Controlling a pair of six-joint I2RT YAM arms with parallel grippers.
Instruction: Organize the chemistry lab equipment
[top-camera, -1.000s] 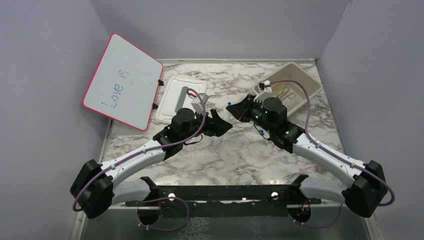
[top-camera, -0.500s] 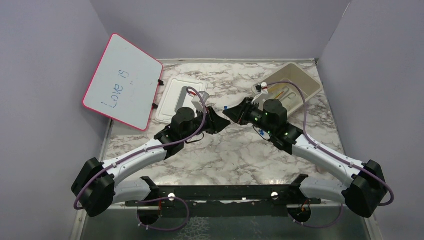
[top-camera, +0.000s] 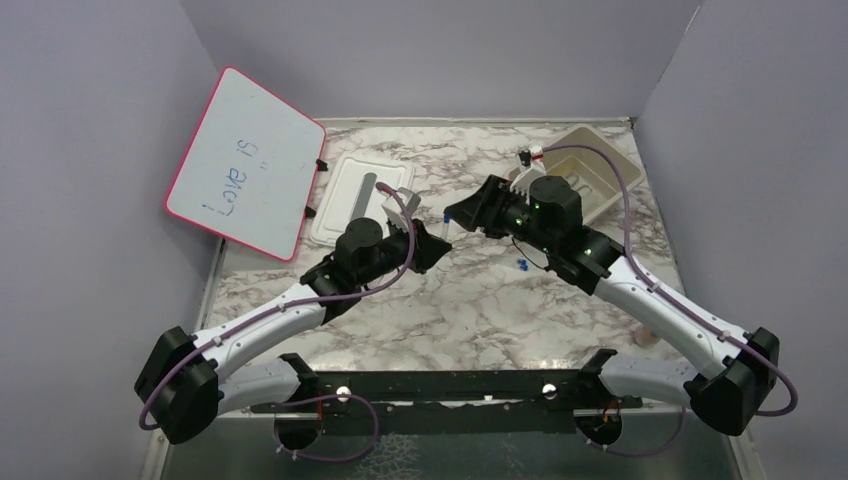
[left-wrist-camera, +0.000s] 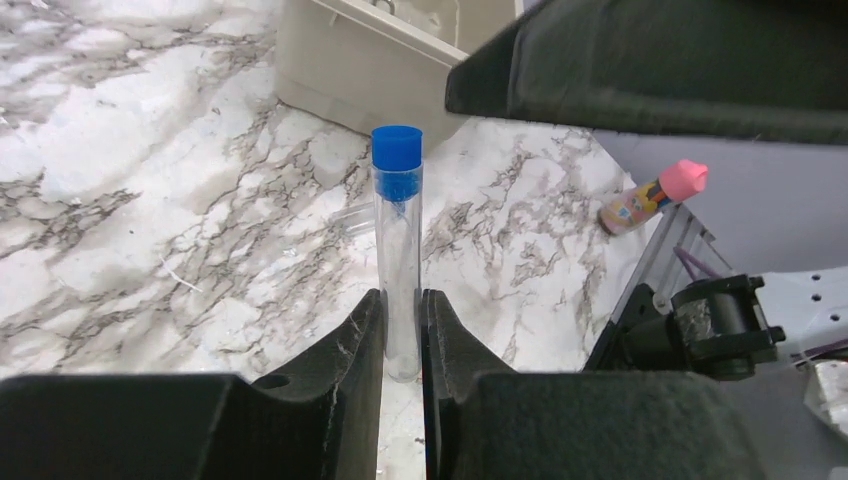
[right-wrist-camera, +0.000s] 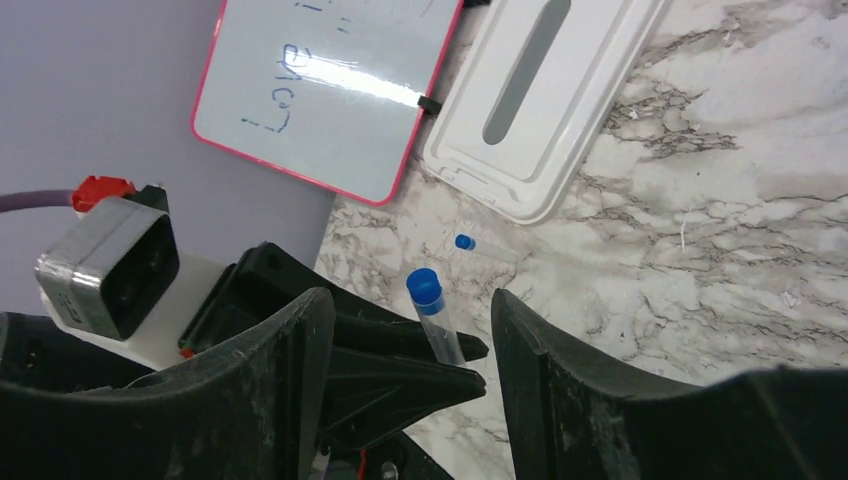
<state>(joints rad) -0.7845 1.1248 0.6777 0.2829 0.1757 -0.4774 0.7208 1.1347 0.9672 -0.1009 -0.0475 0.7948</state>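
Wider open than a second ago, the right gripper (right-wrist-camera: 408, 296) is drawing its wide-spread fingers (right-wrist-camera: 270, 380) away from the blue-capped test tube (left-wrist-camera: 399, 240), which the left gripper (left-wrist-camera: 402, 330) is clamping cap-first above the worktop (left-wrist-camera: 150, 200), seemingly after a handover.

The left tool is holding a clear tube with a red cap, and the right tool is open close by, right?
Not quite. The cap is blue, not red, as the left wrist view shows. The rest holds: the left tool is holding the clear tube, and the right tool is open close by.
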